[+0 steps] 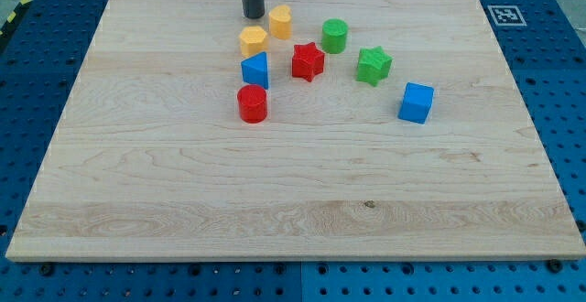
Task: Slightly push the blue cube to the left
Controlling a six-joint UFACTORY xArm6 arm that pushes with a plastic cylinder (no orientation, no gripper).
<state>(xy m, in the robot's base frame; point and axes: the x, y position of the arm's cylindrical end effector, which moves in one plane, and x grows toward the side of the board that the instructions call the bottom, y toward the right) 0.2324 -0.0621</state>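
Your tip (253, 15) sits at the tabletop's (275, 201) top edge, just left of the upper yellow block (280, 21). The blue cube (417, 102) lies well to the right, just below-right of the green star (374, 65).

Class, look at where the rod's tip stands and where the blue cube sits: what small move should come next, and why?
Probably carry my tip toward the view's right and down, to the right side of the blue cube. It now stands at the view's top, beside the yellow blocks, far from the cube; pushing left needs contact from the right.

Colour survey: blocks on bench

Bench (293, 192) pale wood grain; blue cube (417, 102), blue block (255, 70), red cylinder (253, 104), red star (308, 61), green star (374, 66), green cylinder (334, 36), two orange-yellow blocks (254, 40); rod dark grey.
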